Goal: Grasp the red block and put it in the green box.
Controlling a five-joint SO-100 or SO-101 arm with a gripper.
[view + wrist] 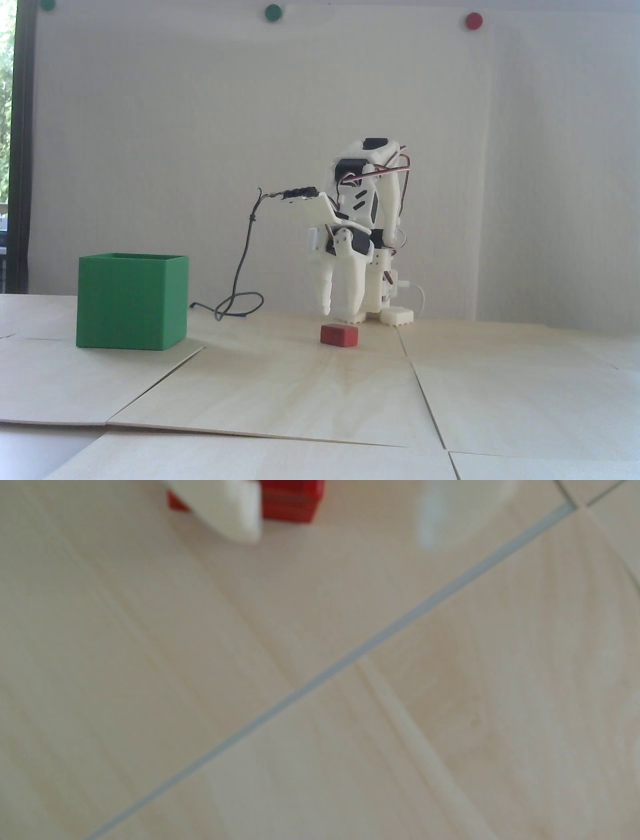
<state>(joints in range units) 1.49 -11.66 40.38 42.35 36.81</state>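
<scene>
Fixed view, L to R: the green box stood on the pale wood counter at the left, open top up, well apart from everything else. A thin dark cable ran from the arm's upper part down to a loop on the counter between box and arm. The white arm was folded over near centre-right, w/ the hand pointing down, fingertips spread a little and empty, hanging just above and slightly behind the red block. The block lay flat on the counter, not touching the fingers as far as that view showed, far right of the box. Wrist view, blurry: one white finger came in at top left, overlapping the red block at the top edge; a second finger sat further right, w/ a wide gap between them, so the hand was open and held nothing. A seam between counter panels ran diagonally across the lower part.
</scene>
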